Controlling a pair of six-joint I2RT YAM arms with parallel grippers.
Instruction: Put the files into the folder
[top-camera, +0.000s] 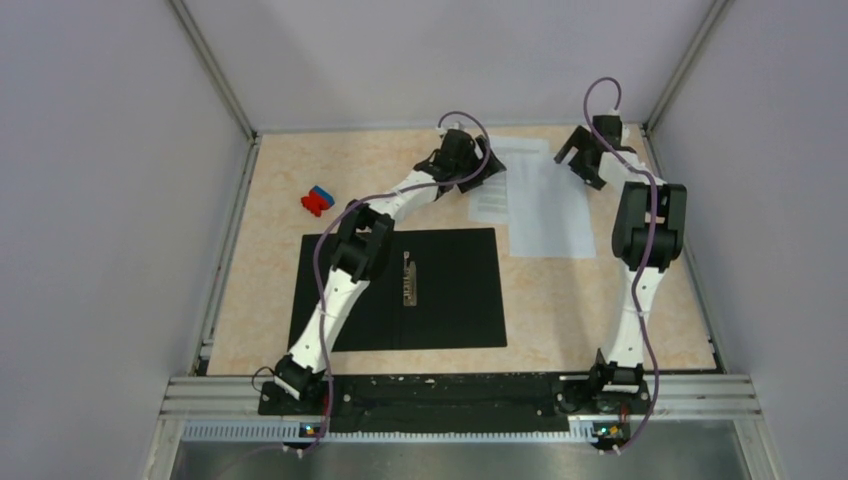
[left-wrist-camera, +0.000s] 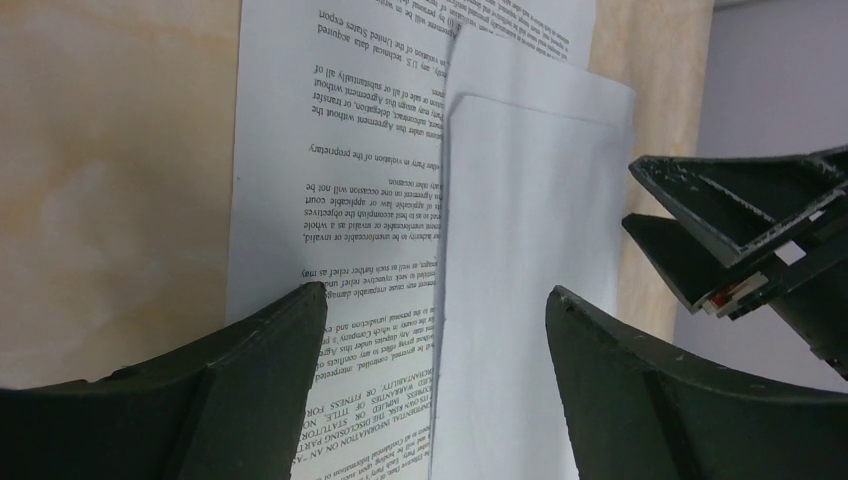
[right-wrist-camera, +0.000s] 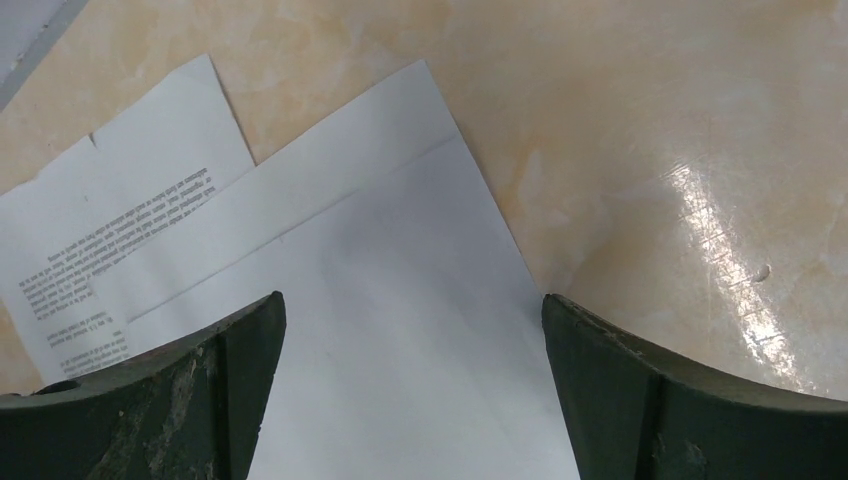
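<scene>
Small red and blue blocks far left. Next, folder open flat, black side up, left side partly hidden under left arm. Beyond it, left gripper spread wide over files, printed sheet half covered by blanks. Rightmost, right gripper likewise parted, holding nothing.

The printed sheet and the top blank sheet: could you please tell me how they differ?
The printed sheet is dense with lines of text; the top blank sheet shows none. The printed sheet lies lowest, partly covered; the top blank sheet has no sheet over it. Both are white, flat on the table, outside the open folder.
</scene>
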